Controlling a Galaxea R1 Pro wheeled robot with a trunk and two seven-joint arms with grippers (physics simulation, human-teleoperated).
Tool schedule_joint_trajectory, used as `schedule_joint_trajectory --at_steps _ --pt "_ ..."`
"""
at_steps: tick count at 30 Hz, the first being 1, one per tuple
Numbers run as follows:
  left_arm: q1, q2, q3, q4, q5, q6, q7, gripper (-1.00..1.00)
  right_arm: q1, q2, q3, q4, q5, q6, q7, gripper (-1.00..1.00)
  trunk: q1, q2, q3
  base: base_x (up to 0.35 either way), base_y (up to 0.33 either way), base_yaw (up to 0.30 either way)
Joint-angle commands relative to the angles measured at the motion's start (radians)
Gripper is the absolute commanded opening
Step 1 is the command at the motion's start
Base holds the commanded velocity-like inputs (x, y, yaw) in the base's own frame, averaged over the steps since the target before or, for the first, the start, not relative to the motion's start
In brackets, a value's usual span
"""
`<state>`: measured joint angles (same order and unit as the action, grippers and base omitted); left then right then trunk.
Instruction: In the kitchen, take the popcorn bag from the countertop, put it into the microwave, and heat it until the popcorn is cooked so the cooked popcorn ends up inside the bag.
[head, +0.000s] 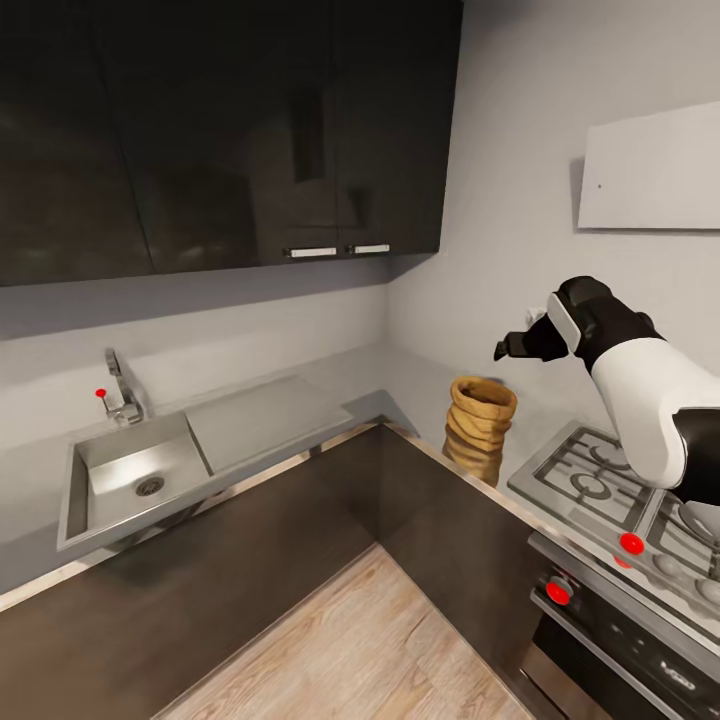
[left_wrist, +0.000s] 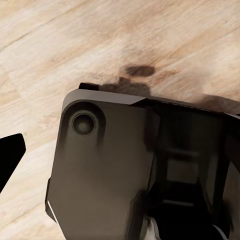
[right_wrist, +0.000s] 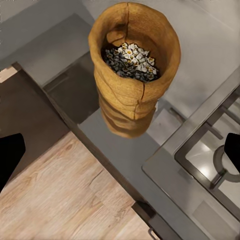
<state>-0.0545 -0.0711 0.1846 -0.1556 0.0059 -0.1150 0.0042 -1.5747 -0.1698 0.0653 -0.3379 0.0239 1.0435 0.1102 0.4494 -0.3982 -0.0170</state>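
Head view: bag (head: 479, 427) stands upright on countertop (head: 420, 385) in the corner, just left of the hob (head: 610, 480). Right gripper (head: 520, 343) hovers above it, spread wide, empty. Popcorn (right_wrist: 131, 61) visible inside. Left gripper (left_wrist: 10, 162) mostly cut off; state unclear.

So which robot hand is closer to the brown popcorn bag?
The right one. The right gripper hovers open just above the popcorn bag on the countertop, without touching it. The left gripper's camera faces the wood floor, away from the bag.
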Motion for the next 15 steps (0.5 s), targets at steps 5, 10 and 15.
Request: schedule_joint_trajectory --at_steps 5,10,15 --pt "-0.001 0.0 0.003 0.001 0.0 -0.003 0.0 1.0 -0.001 0.0 0.005 -0.001 0.003 0.004 0.009 1.0 0.001 -0.002 -0.002 0.177 -0.039 0.0" --pt "-0.001 0.001 0.003 0.001 0.002 -0.003 0.0 1.0 0.0 0.0 0.005 -0.001 0.003 0.004 0.009 1.0 0.001 -0.002 -0.002 0.058 -0.005 0.0" --pt "-0.001 0.001 0.002 0.001 0.001 -0.003 0.0 1.0 0.001 0.0 0.006 -0.001 0.003 0.004 0.009 1.0 0.001 -0.002 -0.002 0.005 -0.11 0.0"
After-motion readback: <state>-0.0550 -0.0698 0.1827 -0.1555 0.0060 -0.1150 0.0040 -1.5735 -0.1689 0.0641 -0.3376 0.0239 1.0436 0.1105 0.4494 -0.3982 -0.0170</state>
